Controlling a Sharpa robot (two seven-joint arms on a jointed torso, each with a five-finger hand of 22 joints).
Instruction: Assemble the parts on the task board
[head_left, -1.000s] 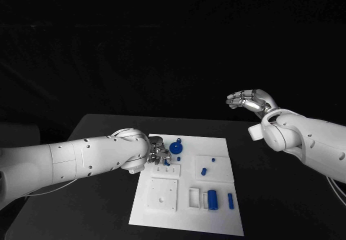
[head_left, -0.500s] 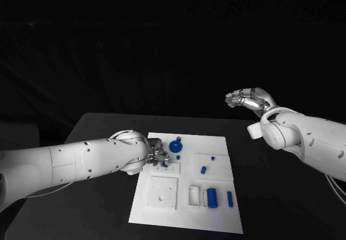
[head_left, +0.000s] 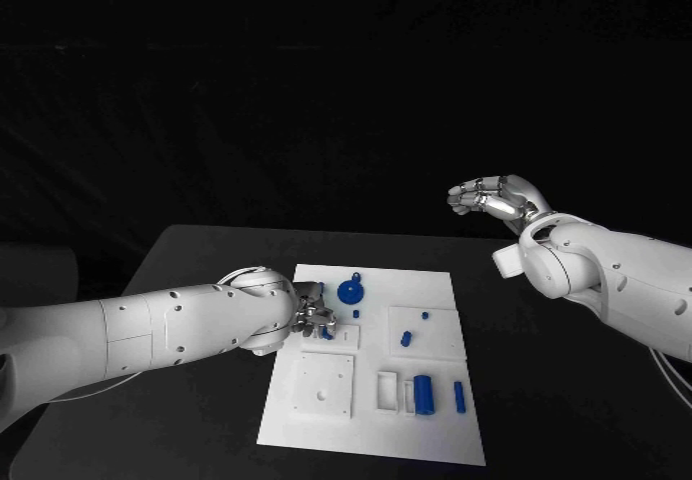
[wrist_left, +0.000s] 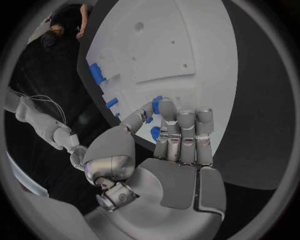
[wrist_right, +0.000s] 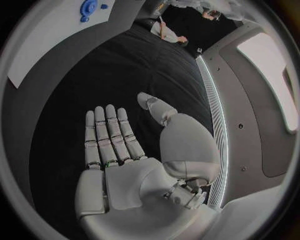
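The white task board (head_left: 433, 440) lies in the middle of the black table. My left hand (head_left: 315, 318) is low over the board's left side, beside a white block with holes (head_left: 329, 343). In the left wrist view my left hand (wrist_left: 178, 140) has its fingers stretched out, and a small blue part (wrist_left: 156, 102) sits pinched between the thumb tip and a fingertip. A second small blue part (wrist_left: 154, 133) lies just under the fingers. My right hand (head_left: 498, 200) is raised off to the right of the board, and the right wrist view shows the right hand (wrist_right: 115, 145) holding nothing, fingers apart.
On the board are a blue disc (head_left: 351, 292), two small blue pegs (head_left: 407, 340) in a white block, a thick blue cylinder (head_left: 424, 395) and a slim blue pin (head_left: 460, 397) near the front. A white square plate (head_left: 326, 385) lies at the front left. Black table surrounds the board.
My left hand has slid a little toward the near side of the board, with the small blue part staying at its fingertips. The right hand has hardly moved.
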